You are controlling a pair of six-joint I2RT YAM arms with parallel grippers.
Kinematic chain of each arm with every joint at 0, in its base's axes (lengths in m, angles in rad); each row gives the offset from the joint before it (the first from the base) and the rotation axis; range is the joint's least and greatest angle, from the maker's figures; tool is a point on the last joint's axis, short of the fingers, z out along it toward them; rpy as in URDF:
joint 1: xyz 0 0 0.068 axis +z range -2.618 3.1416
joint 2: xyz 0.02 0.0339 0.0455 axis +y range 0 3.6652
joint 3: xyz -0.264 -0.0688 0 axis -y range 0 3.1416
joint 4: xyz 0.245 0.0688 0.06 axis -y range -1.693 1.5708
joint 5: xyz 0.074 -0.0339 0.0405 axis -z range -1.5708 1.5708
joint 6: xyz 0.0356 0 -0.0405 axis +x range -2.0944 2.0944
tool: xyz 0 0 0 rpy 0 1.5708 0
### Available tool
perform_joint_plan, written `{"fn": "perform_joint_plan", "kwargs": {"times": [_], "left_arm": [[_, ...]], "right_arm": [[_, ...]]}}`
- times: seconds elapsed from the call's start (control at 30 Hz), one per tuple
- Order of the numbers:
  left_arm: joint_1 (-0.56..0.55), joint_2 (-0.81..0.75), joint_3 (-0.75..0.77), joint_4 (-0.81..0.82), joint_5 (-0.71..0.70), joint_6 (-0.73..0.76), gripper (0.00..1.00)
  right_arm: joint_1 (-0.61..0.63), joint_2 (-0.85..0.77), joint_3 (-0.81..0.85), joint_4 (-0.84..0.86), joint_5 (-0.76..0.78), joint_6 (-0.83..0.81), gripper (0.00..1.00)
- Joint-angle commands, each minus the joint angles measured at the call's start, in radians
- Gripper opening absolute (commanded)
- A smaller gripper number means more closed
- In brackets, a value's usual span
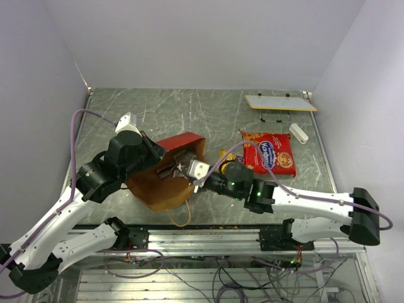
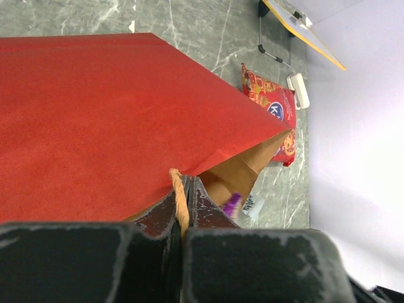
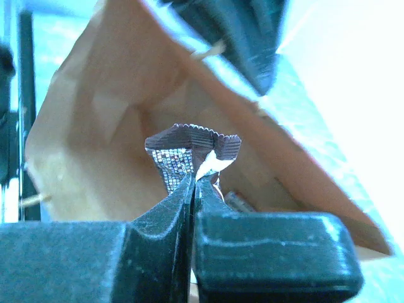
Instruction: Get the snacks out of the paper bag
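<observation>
A: Grey marbled bench (image 1: 189,107). What has the right end effector (image 3: 192,183) got?
B: It's clenched on a little silvery wrapper (image 3: 189,146), at the mouth of the paper bag (image 1: 183,142).
A: And the left end effector (image 2: 184,197)?
B: Pinched tight on the bag's tan handle (image 2: 176,178), at its rim. A big red packet (image 1: 270,153) lies near the bag, on the right arm's side.

The left arm (image 1: 57,221) climbs from its base, folds at the elbow and points its wrist down and to the right. The left gripper (image 2: 183,201) is clamped tight on a handle (image 2: 178,189). The right arm (image 1: 303,199) lies low and stretches leftward. The right gripper (image 3: 194,184) is pinched closed on a wrapper (image 3: 189,145). The two grippers sit near each other.
</observation>
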Motion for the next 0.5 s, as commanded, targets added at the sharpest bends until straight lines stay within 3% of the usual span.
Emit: {"fn": "perform_joint_plan", "kwargs": {"times": [0.0,0.2,0.37,0.47], "left_arm": [[-0.002,0.017,0.059,0.003,-0.014,-0.013,0.07],[-0.002,0.042,0.069,-0.036,-0.022,-0.016,0.07],[-0.002,0.018,0.045,0.001,-0.006,-0.037,0.07],[-0.001,-0.013,0.006,0.015,-0.023,-0.065,0.07]], "right_arm": [[-0.001,-0.105,0.089,-0.046,0.194,0.134,0.0],[-0.002,-0.194,0.127,0.046,0.457,0.088,0.0],[-0.03,-0.17,0.154,0.148,0.81,0.096,0.0],[-0.118,-0.111,0.222,-0.084,0.834,0.228,0.0]]}}
